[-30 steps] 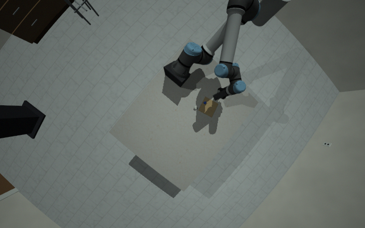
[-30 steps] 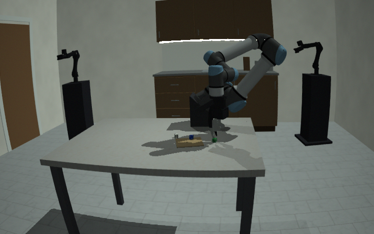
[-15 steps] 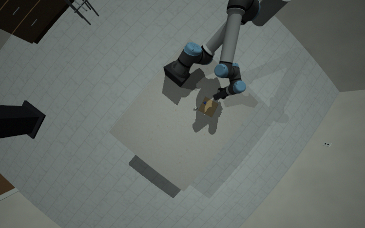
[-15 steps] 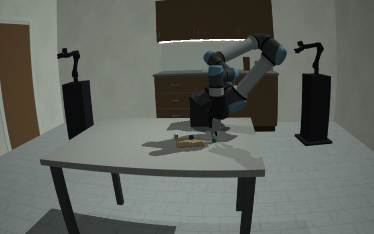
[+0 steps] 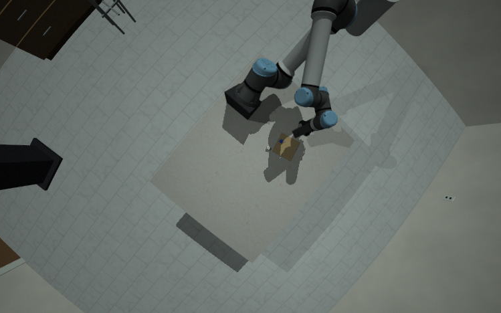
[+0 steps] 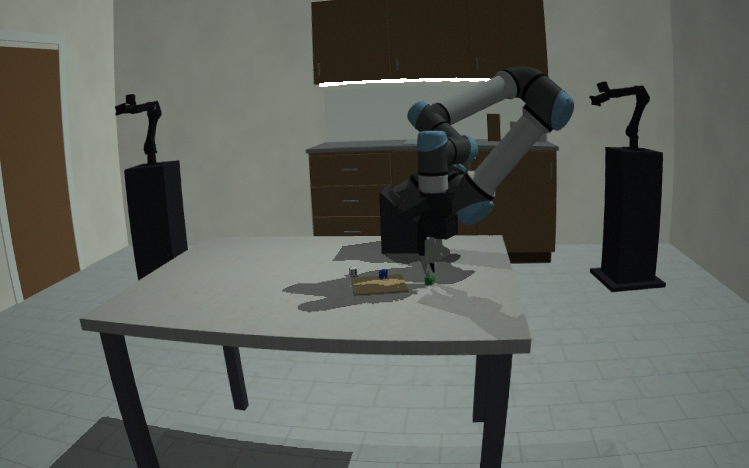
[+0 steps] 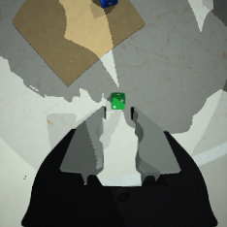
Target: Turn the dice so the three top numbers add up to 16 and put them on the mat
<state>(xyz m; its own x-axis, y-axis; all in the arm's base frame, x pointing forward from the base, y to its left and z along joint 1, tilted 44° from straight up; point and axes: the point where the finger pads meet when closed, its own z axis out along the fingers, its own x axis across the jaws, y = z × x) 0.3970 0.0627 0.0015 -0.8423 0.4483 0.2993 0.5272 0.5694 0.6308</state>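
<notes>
A small green die point(image 7: 118, 102) point(image 6: 429, 279) sits on the table just off the right edge of the tan mat point(image 7: 53, 44) point(image 6: 374, 286) point(image 5: 289, 152). My gripper point(image 7: 118, 107) point(image 6: 426, 272) point(image 5: 295, 134) is low over it, with the fingers partly open. The die lies at the fingertips with a gap on each side, not gripped. A blue die point(image 7: 108, 3) point(image 6: 383, 273) point(image 5: 281, 141) sits on the mat near its far edge. A white die point(image 6: 353, 271) point(image 5: 268, 148) sits on the table off the mat's left side. The arm hides the green die in the overhead view.
The grey table point(image 6: 248, 302) point(image 5: 213, 194) carries only the mat and the dice. The robot's black base point(image 5: 242, 101) stands at the table's far side. Two black pedestals point(image 6: 152, 215) point(image 6: 630, 215) with camera arms stand on the floor beside the table.
</notes>
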